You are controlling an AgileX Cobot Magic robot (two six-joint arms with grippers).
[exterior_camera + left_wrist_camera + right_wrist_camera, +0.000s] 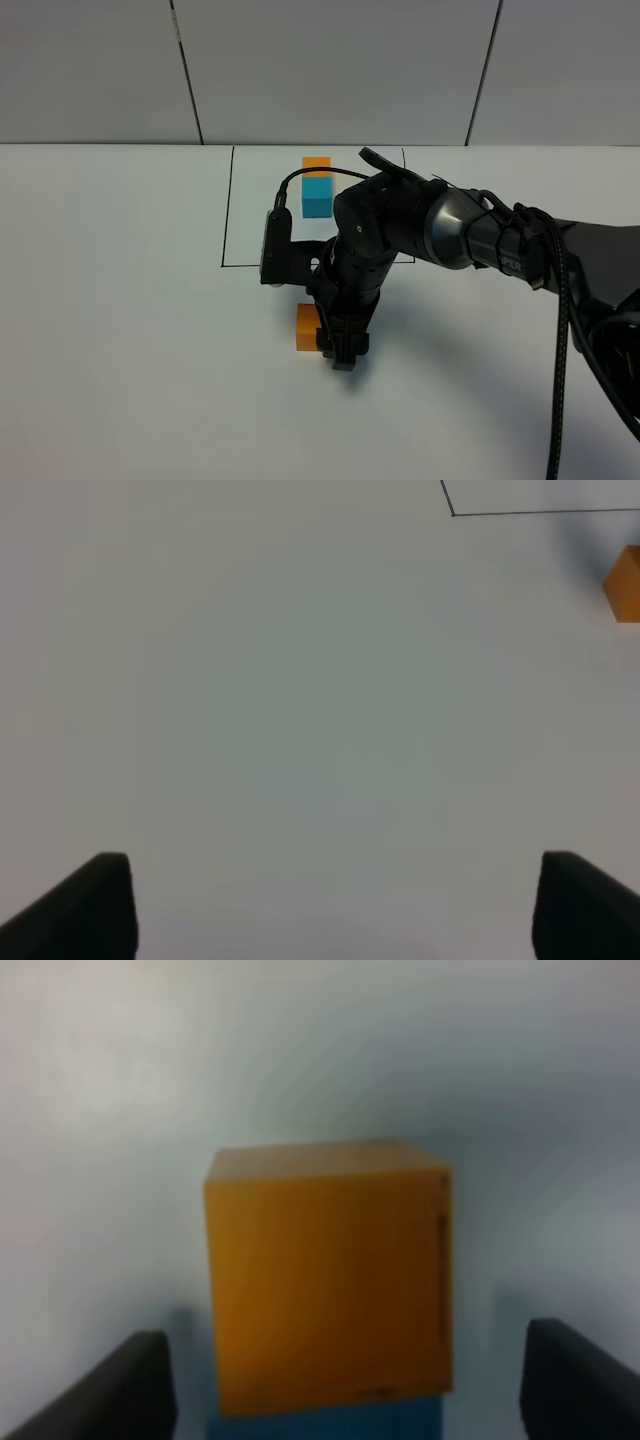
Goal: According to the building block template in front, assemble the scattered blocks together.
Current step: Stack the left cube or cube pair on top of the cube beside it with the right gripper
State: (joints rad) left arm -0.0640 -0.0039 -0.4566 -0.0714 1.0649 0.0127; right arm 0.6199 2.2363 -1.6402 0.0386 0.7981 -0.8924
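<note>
While my left gripper (335, 875) hung spread, my right gripper (345, 1360) stood spread around an orange cube beside a cyan cube (325, 1426).

The only legible writing is small white lettering on the black right arm (511, 263), ending in what looks like "PER". Dark marks along the orange cube (330, 1280) edge are too blurred to read.

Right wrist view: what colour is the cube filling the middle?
The cube is orange, with a few dark marks; clearest in right wrist view.
</note>
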